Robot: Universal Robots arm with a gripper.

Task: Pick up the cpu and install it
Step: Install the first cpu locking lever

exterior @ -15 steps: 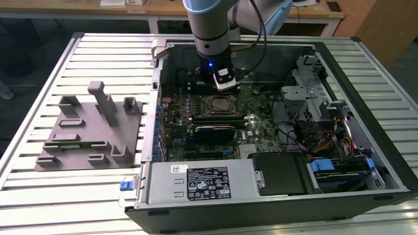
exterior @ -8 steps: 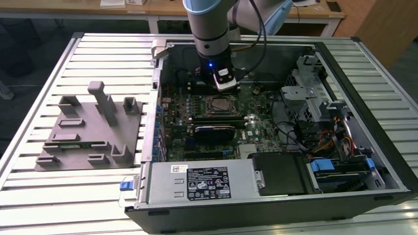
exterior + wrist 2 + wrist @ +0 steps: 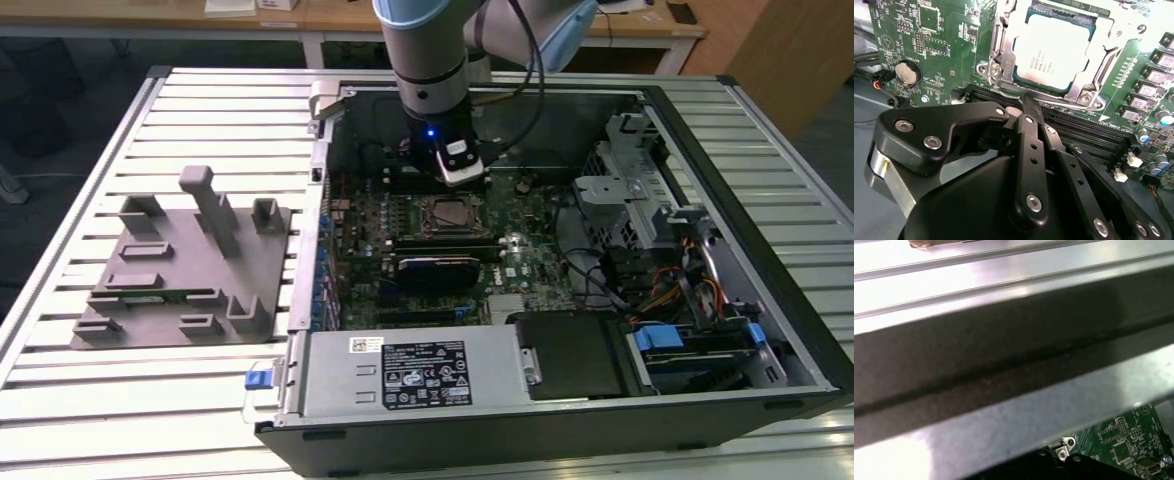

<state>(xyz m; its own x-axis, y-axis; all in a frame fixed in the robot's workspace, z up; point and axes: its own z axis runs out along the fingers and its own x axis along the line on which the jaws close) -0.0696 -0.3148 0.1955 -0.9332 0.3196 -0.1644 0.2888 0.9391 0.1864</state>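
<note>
The cpu (image 3: 1054, 50), a silvery square chip with a thin green edge, lies flat inside the metal-framed socket (image 3: 999, 55) on the green motherboard (image 3: 939, 30). In the second wrist view my gripper (image 3: 1031, 106) hangs just in front of the socket's near edge. Its black fingers (image 3: 1029, 130) are shut together with nothing between them. In the exterior view the gripper (image 3: 461, 172) is inside the open computer case, just behind the socket (image 3: 447, 213).
Black memory slots (image 3: 1084, 137) run beside the socket, and a coin battery (image 3: 908, 74) sits on the board. A grey parts fixture (image 3: 187, 270) lies at the exterior view's left. The power supply (image 3: 414, 375), drive cage (image 3: 641, 200) and cables (image 3: 667, 290) fill the case. The case wall (image 3: 1004, 365) is close.
</note>
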